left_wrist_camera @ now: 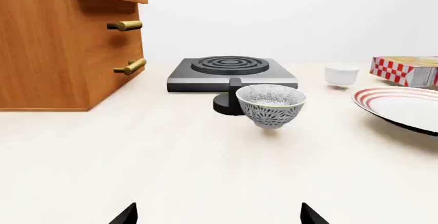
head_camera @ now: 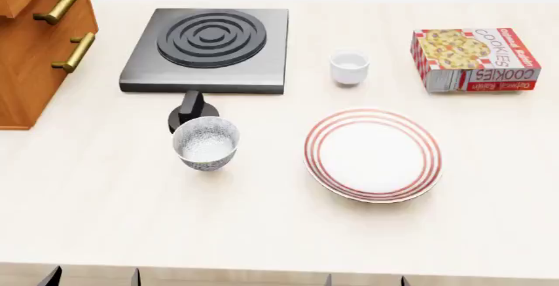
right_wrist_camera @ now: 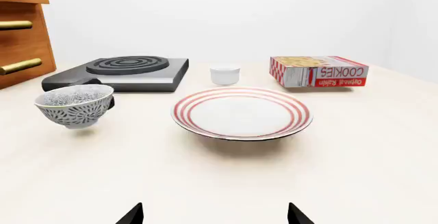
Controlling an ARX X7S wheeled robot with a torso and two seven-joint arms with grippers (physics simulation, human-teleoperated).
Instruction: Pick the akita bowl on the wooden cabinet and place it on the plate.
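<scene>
The wooden cabinet [head_camera: 31,57] fills the far left, and its top lies outside every view, so the akita bowl on it is out of view. A white bowl with a dark net pattern [head_camera: 206,143] stands upright on the table, in front of the burner's knob. The red-ringed plate [head_camera: 373,154] lies empty to its right. My left gripper [left_wrist_camera: 219,216] is open near the table's front edge, well short of that bowl [left_wrist_camera: 271,105]. My right gripper [right_wrist_camera: 215,215] is open too, facing the plate [right_wrist_camera: 241,114] from a distance.
A grey square burner [head_camera: 209,40] with a black knob [head_camera: 192,112] sits behind the bowl. A small plain white cup [head_camera: 349,67] and a red cookie box [head_camera: 474,59] stand at the back right. Brass handles [head_camera: 74,52] stick out of the cabinet's front.
</scene>
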